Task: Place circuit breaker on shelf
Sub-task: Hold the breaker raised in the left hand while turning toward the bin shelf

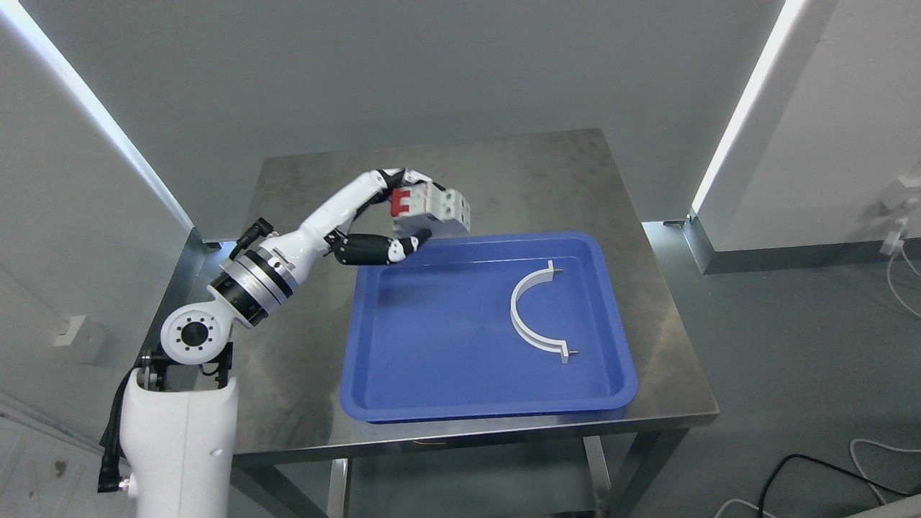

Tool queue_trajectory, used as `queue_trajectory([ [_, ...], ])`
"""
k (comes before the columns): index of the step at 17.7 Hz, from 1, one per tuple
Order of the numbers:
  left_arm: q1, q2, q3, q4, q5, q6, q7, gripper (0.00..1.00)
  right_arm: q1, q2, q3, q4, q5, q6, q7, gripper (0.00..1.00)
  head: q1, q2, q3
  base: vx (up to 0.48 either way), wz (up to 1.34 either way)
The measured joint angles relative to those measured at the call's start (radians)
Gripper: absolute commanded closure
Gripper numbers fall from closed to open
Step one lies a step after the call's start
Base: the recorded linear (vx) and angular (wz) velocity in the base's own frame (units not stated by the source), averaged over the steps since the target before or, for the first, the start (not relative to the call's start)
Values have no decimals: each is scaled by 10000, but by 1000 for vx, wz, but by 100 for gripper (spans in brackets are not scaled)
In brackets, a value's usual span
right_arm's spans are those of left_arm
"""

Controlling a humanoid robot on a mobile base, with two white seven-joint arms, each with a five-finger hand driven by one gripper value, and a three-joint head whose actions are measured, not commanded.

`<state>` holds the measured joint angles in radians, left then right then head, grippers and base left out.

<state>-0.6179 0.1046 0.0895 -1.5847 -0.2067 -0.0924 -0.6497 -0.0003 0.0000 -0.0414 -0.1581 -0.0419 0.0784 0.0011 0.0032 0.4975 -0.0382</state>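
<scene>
A grey circuit breaker [435, 209] with red switches was gripped in the left robot hand [392, 219], held just above the far left corner of a blue tray [403, 374]. Inside the tray, toward its right side, lay a white curved bracket [532, 316]. The tray sat on a steel desk [532, 173].

The left hand [392, 216] is gripping a circuit breaker [430, 209], white-grey with red switches, holding it above the far left corner of a blue tray [432, 345]. The tray is sitting on a steel table [302, 360], and a white half-ring clamp [540, 311] is lying inside it toward the right.
</scene>
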Motion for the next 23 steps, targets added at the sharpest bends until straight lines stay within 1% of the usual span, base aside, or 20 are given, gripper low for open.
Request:
queue_trajectory([
  [2, 309, -193, 465, 1, 500, -659, 1329, 84, 0, 0, 0, 0, 0, 0, 17, 0, 0, 0, 0, -44, -71],
  [6, 1149, -449, 1091, -2, 1161, -1613, 2381, 84, 1, 0, 0, 0, -2, -1, -3, 0, 0, 0, 0, -91, -53],
  [8, 1464, -561, 1339, -13, 1463, -2031, 3422, 84, 0, 0, 0, 0, -2, -1, -29, 0, 0, 0, 0, -138, -7],
  [10, 1829, -657, 1413, -19, 1682, -2474, 4998, 85, 0, 0, 0, 0, -1, -1, -46, 0, 0, 0, 0, -164, 0],
  [12, 2387, -726, 1202, -37, 1806, -2966, 5694, 85, 1, 0, 0, 0, -2, -2, -54, 0, 0, 0, 0, -230, 0],
  [14, 2967, -789, 854, -55, 1893, -3465, 5966, 85, 5, 0, 0, 0, -1, -2, -54, 0, 0, 0, 0, -401, -31],
  [17, 3609, -859, 418, -80, 1969, -3897, 5940, 85, 6, 0, 0, -1, 0, -2, -87, 0, 0, 0, 0, -448, -18],
  [23, 4204, -941, 141, -161, 2060, -4091, 5662, 84, 6, 0, 0, -1, -2, -2, -72, 0, 0, 0, 0, -432, -45],
])
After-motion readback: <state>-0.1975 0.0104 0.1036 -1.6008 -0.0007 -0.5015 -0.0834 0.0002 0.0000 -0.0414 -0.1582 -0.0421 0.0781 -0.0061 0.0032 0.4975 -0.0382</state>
